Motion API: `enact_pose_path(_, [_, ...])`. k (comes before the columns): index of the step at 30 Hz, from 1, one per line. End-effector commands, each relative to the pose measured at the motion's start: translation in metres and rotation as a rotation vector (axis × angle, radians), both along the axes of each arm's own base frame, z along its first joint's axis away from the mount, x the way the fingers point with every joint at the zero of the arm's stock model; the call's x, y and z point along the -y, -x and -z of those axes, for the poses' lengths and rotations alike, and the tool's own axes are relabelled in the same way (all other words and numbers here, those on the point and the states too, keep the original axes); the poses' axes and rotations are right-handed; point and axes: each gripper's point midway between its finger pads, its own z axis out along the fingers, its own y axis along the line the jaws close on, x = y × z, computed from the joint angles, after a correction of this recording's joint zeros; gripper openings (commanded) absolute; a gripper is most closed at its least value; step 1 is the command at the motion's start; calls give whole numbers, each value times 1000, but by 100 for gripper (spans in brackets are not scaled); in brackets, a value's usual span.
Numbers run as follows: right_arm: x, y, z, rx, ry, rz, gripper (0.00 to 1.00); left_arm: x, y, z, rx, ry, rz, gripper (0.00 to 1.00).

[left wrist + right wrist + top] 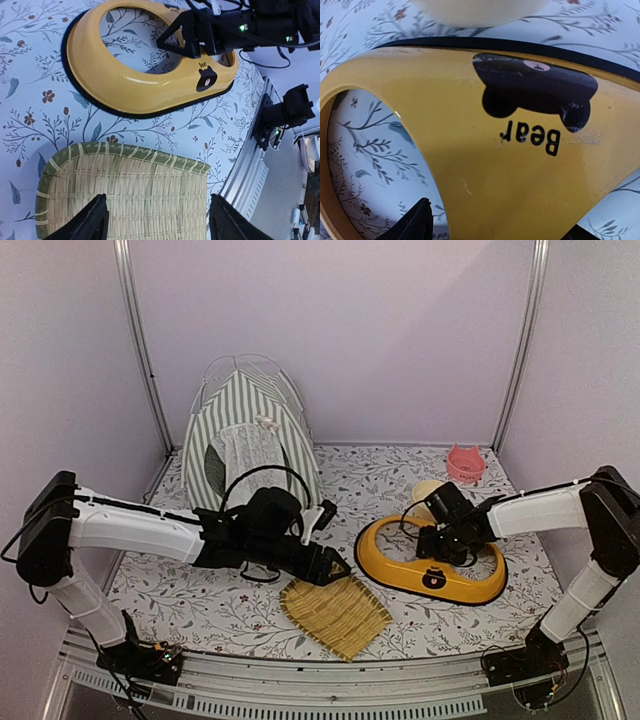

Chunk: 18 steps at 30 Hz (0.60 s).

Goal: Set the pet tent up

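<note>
The pet tent (245, 435) stands upright at the back left, grey-green and white striped, with a white lace curtain over its door. My left gripper (335, 565) is in front of it, away from the fabric. It hangs open (157, 200) over a woven bamboo mat (125, 190), one finger on each side and nothing gripped. My right gripper (440, 545) is low over a yellow bear-print bowl stand (430, 565). Its jaws are open (497, 217) and straddle the stand's middle bridge (520, 150). One finger is down inside the left hole.
The mat (335, 612) lies near the table's front edge, left of the yellow stand (130, 85). A cream bowl (428, 492) sits just behind the stand, and a pink basket (466, 463) is at the back right. Purple walls close in the floral tabletop.
</note>
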Motion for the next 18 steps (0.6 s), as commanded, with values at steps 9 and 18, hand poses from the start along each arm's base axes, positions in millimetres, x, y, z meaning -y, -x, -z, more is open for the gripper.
enact_pose_path(9, [-142, 17, 5, -24, 78, -408, 88, -47, -45, -21, 67, 14, -142, 68])
enact_pose_path(18, [-139, 2, -22, 47, 17, -296, 99, -57, -47, -18, 55, 13, -157, 69])
